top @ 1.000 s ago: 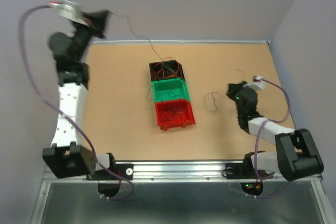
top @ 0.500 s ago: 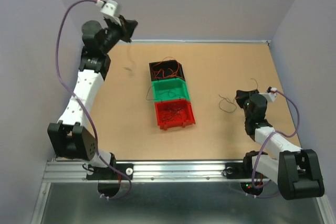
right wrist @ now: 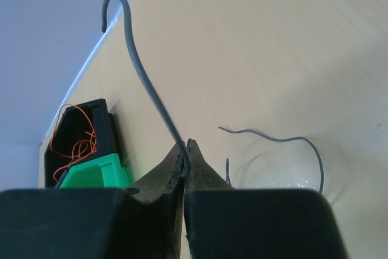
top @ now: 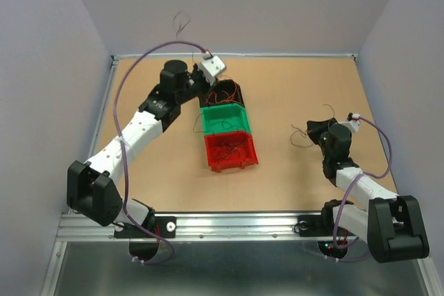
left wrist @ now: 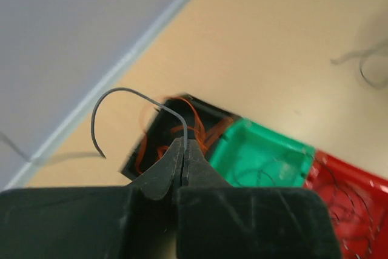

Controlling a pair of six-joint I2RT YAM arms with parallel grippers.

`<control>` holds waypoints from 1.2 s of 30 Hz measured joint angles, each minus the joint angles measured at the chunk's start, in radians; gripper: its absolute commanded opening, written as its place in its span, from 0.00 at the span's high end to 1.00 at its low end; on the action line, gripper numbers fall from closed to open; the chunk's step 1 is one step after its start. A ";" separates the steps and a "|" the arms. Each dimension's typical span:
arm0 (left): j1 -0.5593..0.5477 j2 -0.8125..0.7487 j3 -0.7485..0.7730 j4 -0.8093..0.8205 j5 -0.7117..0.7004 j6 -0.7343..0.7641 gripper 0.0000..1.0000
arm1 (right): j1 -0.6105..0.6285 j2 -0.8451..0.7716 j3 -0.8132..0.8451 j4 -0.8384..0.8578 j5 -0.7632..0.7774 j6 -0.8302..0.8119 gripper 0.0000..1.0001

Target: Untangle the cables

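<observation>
Tan tabletop; left claw & right claw each tight on one thin grey cable, faint from top.

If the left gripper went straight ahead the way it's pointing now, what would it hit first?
Most likely the back wall, which stands beyond the shut left gripper and its pinched grey wire. Depth is unclear.
</observation>
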 measured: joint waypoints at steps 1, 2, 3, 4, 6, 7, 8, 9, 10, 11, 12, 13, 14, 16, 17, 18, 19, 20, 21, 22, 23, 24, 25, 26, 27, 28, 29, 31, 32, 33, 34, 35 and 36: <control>-0.019 -0.002 -0.046 0.002 0.002 0.012 1.00 | 0.002 0.001 0.000 0.000 -0.003 -0.001 0.81; -0.043 -0.009 -0.122 0.020 0.005 0.034 1.00 | 0.003 0.003 0.000 0.000 -0.008 -0.007 0.71; -0.055 -0.014 -0.168 0.031 0.007 0.047 1.00 | 0.003 0.006 0.000 0.000 -0.010 -0.006 0.43; -0.069 -0.024 -0.228 0.037 0.005 0.061 1.00 | 0.007 0.011 0.001 0.000 -0.014 -0.011 0.30; -0.092 -0.045 -0.330 0.077 -0.008 0.076 1.00 | 0.009 0.022 0.003 -0.001 -0.025 -0.014 0.21; -0.101 -0.058 -0.373 0.097 -0.014 0.075 1.00 | 0.011 0.028 0.004 0.000 -0.031 -0.019 0.19; -0.109 -0.071 -0.402 0.117 -0.020 0.074 1.00 | 0.013 0.036 0.006 0.000 -0.035 -0.022 0.18; -0.113 -0.082 -0.421 0.143 -0.031 0.070 1.00 | 0.015 0.040 0.008 0.000 -0.041 -0.025 0.17; -0.113 -0.095 -0.431 0.166 -0.046 0.065 1.00 | 0.019 0.042 0.010 0.000 -0.047 -0.031 0.17; -0.113 -0.105 -0.437 0.189 -0.058 0.062 1.00 | 0.022 0.042 0.010 0.001 -0.053 -0.035 0.17; -0.113 -0.124 -0.447 0.230 -0.080 0.059 1.00 | 0.029 0.042 0.012 0.003 -0.063 -0.044 0.16; -0.113 -0.147 -0.457 0.267 -0.102 0.053 1.00 | 0.035 0.042 0.013 0.005 -0.068 -0.053 0.15; -0.113 -0.169 -0.466 0.293 -0.114 0.051 1.00 | 0.046 0.041 0.014 0.005 -0.072 -0.061 0.14; -0.112 -0.235 -0.502 0.367 -0.172 0.039 1.00 | 0.076 0.037 0.015 0.010 -0.073 -0.084 0.11; -0.112 -0.264 -0.515 0.387 -0.195 0.036 1.00 | 0.085 0.037 0.016 0.013 -0.074 -0.092 0.10; -0.112 -0.286 -0.525 0.408 -0.219 0.032 1.00 | 0.098 0.037 0.021 0.011 -0.074 -0.103 0.08; -0.112 -0.315 -0.536 0.435 -0.254 0.026 1.00 | 0.108 0.037 0.027 0.010 -0.072 -0.109 0.07; -0.112 -0.339 -0.546 0.461 -0.290 0.021 1.00 | 0.115 0.037 0.035 0.007 -0.072 -0.116 0.05; -0.112 -0.360 -0.556 0.488 -0.325 0.017 1.00 | 0.119 0.037 0.043 0.002 -0.070 -0.117 0.04; -0.112 -0.375 -0.563 0.505 -0.351 0.014 1.00 | 0.120 0.037 0.056 -0.003 -0.065 -0.124 0.04; -0.112 -0.394 -0.574 0.525 -0.376 0.012 1.00 | 0.122 0.037 0.065 -0.004 -0.062 -0.128 0.04; -0.111 -0.413 -0.589 0.553 -0.410 0.012 1.00 | 0.125 0.037 0.074 -0.004 -0.058 -0.132 0.04; -0.111 -0.438 -0.595 0.565 -0.425 0.013 1.00 | 0.126 0.037 0.079 -0.004 -0.055 -0.135 0.04; -0.111 -0.455 -0.597 0.568 -0.430 0.014 1.00 | 0.126 0.037 0.082 -0.003 -0.053 -0.138 0.04; -0.111 -0.470 -0.597 0.582 -0.435 0.018 1.00 | 0.127 0.037 0.082 -0.004 -0.051 -0.140 0.04; -0.111 -0.481 -0.589 0.586 -0.435 0.020 1.00 | 0.127 0.037 0.082 -0.005 -0.048 -0.142 0.04; -0.111 -0.484 -0.566 0.576 -0.435 0.022 1.00 | 0.127 0.037 0.082 -0.006 -0.047 -0.145 0.04; -0.111 -0.467 -0.488 0.542 -0.434 0.026 1.00 | 0.127 0.037 0.082 -0.006 -0.045 -0.148 0.04; -0.111 -0.448 -0.425 0.527 -0.432 0.030 1.00 | 0.127 0.037 0.082 -0.007 -0.045 -0.150 0.04; -0.111 -0.442 -0.404 0.521 -0.431 0.031 1.00 | 0.127 0.037 0.082 -0.007 -0.045 -0.150 0.04; -0.111 -0.429 -0.361 0.518 -0.428 0.035 1.00 | 0.127 0.037 0.082 -0.007 -0.045 -0.153 0.04; -0.111 -0.418 -0.316 0.509 -0.422 0.039 1.00 | 0.127 0.037 0.082 -0.007 -0.045 -0.153 0.04; -0.111 -0.404 -0.262 0.491 -0.410 0.042 1.00 | 0.127 0.037 0.082 -0.007 -0.046 -0.154 0.04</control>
